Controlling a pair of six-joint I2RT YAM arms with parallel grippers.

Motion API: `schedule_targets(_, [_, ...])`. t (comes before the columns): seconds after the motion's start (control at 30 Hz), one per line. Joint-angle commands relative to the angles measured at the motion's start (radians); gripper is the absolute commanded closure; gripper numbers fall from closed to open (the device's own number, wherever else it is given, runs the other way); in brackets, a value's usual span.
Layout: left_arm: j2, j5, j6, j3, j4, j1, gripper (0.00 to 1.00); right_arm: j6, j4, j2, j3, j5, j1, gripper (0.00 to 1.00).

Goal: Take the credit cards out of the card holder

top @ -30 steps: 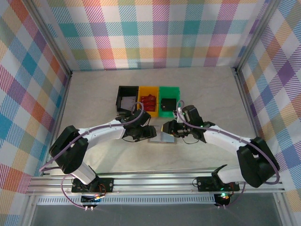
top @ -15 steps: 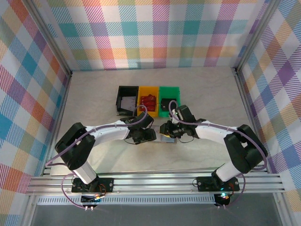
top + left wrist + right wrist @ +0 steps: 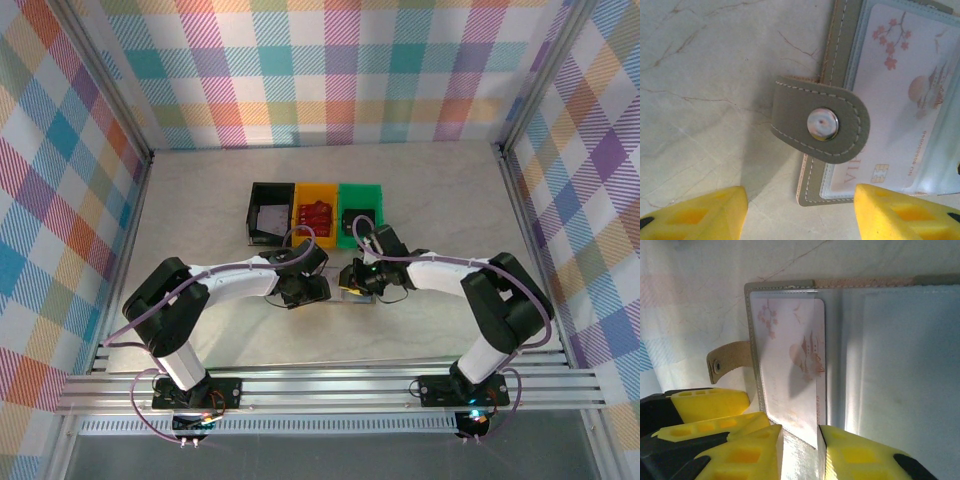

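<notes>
Fingers (image 3: 700, 212) of the left gripper (image 3: 800, 216) stand wide apart, flanking the snap tab (image 3: 822, 124) of the card holder (image 3: 840, 75). It lies open on the table (image 3: 200, 200), just near of the green bin (image 3: 358, 190). The right gripper (image 3: 800, 455), fingers narrowly apart, sits at the near edge of the blossom-printed credit card (image 3: 790, 355) in the left clear pocket.

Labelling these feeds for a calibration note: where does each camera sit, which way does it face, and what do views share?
Top external: above and behind the bases, looking down on table, bins, both arms; left gripper and right gripper meet at the card holder.
Left wrist: on the left arm, looking down at the snap strap and a blossom-printed card; its yellow fingers wide apart.
Right wrist: on the right arm, facing the open holder; its fingers narrowly apart at the card's edge.
Shared: both wrist views show strap and card.
</notes>
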Motion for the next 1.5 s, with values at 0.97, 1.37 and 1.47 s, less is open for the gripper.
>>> schedule_targets(0.97, [0.072, -0.108, -0.004, -0.025, -0.111, -0.02, 0.41, -0.011, -0.05, 0.085, 0.073, 0.111, 0.034, 0.79])
schedule_targets(1.37, [0.121, -0.064, -0.019, -0.079, -0.024, -0.023, 0.41, -0.038, 0.038, 0.096, 0.05, 0.082, 0.048, 0.79])
schedule_targets(1.47, [0.143, -0.051, -0.026, -0.092, 0.001, -0.024, 0.42, -0.036, 0.084, 0.092, 0.029, 0.061, 0.048, 0.81])
